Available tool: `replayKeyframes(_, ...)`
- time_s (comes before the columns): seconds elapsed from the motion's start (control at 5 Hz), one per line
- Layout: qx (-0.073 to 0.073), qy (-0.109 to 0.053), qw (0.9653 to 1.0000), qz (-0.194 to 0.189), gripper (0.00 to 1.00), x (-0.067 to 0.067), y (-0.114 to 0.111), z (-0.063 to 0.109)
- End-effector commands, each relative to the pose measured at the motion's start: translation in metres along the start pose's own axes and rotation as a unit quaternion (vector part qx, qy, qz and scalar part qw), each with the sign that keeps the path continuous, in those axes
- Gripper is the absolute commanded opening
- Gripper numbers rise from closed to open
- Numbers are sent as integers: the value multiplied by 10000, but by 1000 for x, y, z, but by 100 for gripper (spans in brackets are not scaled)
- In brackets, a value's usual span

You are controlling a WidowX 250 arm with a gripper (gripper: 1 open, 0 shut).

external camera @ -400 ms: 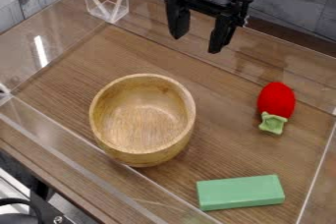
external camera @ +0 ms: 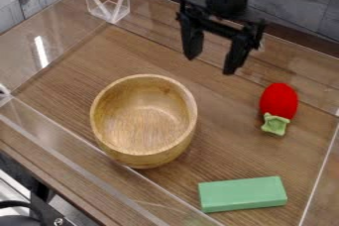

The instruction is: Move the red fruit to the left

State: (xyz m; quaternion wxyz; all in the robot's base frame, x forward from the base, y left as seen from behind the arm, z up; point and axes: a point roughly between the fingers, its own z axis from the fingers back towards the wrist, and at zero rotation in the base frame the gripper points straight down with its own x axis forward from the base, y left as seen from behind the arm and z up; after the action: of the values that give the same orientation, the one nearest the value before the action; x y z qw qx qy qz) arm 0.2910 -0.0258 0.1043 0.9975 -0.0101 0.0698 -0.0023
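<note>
One reach in hand: the tool (external camera: 212,59) nearing the red fruit (external camera: 279,101)

Relative to the wooden bowl (external camera: 143,121), the table (external camera: 79,71) extends on every side; the tool, fingers spread and gripping nothing, hangs beyond its rim, towards the fruit's side; the green block (external camera: 243,194) lies nearer the viewer, off to the bowl's right in the view; the fruit rests apart, also right of the bowl. The next move likely calls for shifting across over the fruit, lowering and closing. No brand, label or writing can be read.
</note>
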Motion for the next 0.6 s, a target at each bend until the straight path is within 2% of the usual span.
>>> replayKeyframes(0.0, -76, -362, 9991, 188, 100, 9, -11, 5)
replayKeyframes(0.4, -196, -722, 9963, 428, 100, 25, -32, -16)
